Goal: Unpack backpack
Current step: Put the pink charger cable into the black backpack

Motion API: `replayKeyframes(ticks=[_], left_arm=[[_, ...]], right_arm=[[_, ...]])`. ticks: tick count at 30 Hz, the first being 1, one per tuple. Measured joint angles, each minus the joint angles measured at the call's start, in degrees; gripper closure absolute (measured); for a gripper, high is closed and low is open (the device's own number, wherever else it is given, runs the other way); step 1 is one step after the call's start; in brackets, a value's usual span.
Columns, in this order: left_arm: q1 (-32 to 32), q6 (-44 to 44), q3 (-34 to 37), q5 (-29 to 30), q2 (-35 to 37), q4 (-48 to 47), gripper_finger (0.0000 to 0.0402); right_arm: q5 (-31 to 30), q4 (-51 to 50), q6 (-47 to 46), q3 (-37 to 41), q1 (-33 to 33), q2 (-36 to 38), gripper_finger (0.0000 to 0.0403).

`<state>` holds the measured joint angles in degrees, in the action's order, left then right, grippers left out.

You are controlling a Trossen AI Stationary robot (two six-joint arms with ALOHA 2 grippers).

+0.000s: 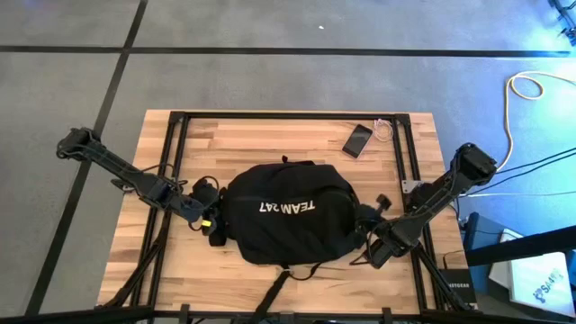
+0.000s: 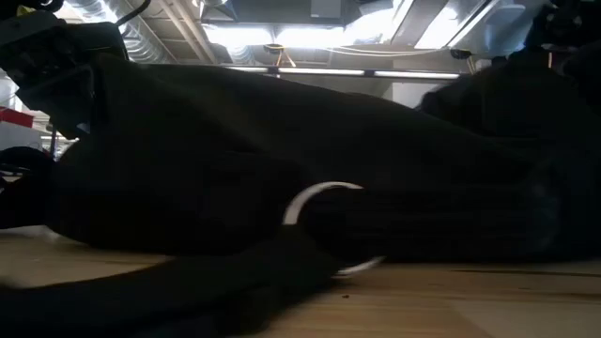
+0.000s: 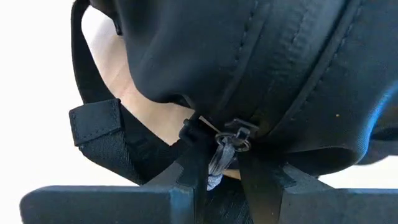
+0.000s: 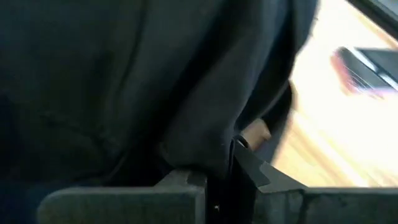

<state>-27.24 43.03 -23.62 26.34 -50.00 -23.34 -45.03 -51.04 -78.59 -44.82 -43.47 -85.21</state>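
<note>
The black backpack [image 1: 283,211] lies in the middle of the table with its white lettering up, and it fills the low view [image 2: 282,160]. My left gripper [image 1: 212,222] is at its left end. In the left wrist view the fingers [image 3: 222,186] stand a little apart, with a metal zipper slider [image 3: 239,132] and its pale pull [image 3: 219,163] between them. My right gripper [image 1: 367,236] is at the backpack's right end, shut on black fabric [image 4: 221,186]. My left gripper has the zipper pull [image 3: 216,174] hanging in the narrow gap between its fingers. The pull lies close to one finger [image 3: 193,168], and I cannot tell whether it touches. My right gripper pinches a fold of the backpack's fabric [image 4: 217,158] at the pack's right end between its two fingers, slanting down from the table's right side. The backpack rests on the table.
A black phone [image 1: 357,139] and a white cable [image 1: 385,130] lie at the table's far right. Black straps [image 1: 279,286] trail from the backpack toward the near edge, and a webbing strap [image 3: 99,124] hangs beside my left gripper. Black frame rails [image 1: 175,144] run along the table's sides.
</note>
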Motion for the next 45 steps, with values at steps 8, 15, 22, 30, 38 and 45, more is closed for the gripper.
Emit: replayKeyframes(ticks=[8, 15, 22, 30, 38, 45], left_arm=[[-0.9, -1.1, 0.0, 6.2, -0.6, 6.8, 0.0329], [-1.6, -5.0, 0.0, 9.2, -5.6, 13.9, 0.0329], [-1.0, -9.1, 0.0, 13.9, -15.1, 24.0, 0.0329], [0.8, -11.7, -0.1, 13.7, -21.8, 31.0, 0.0329], [0.8, -12.3, -0.1, 13.4, -21.9, 31.9, 0.0329], [-0.8, -20.0, -0.1, 10.9, -21.0, 33.7, 0.0329]], right_arm=[[0.0, 19.5, 26.3, 0.0, 6.2, 0.0, 0.0389], [0.9, 31.2, 39.8, 0.0, 13.2, -0.9, 0.0389], [8.1, 45.8, 49.4, 0.0, 19.4, -5.0, 0.0389], [12.3, 50.9, 53.4, 0.0, 21.5, -8.4, 0.0389], [13.1, 51.3, 53.4, 0.0, 21.4, -8.4, 0.0389], [19.6, 51.3, 53.4, -0.1, 21.4, -8.4, 0.0389]])
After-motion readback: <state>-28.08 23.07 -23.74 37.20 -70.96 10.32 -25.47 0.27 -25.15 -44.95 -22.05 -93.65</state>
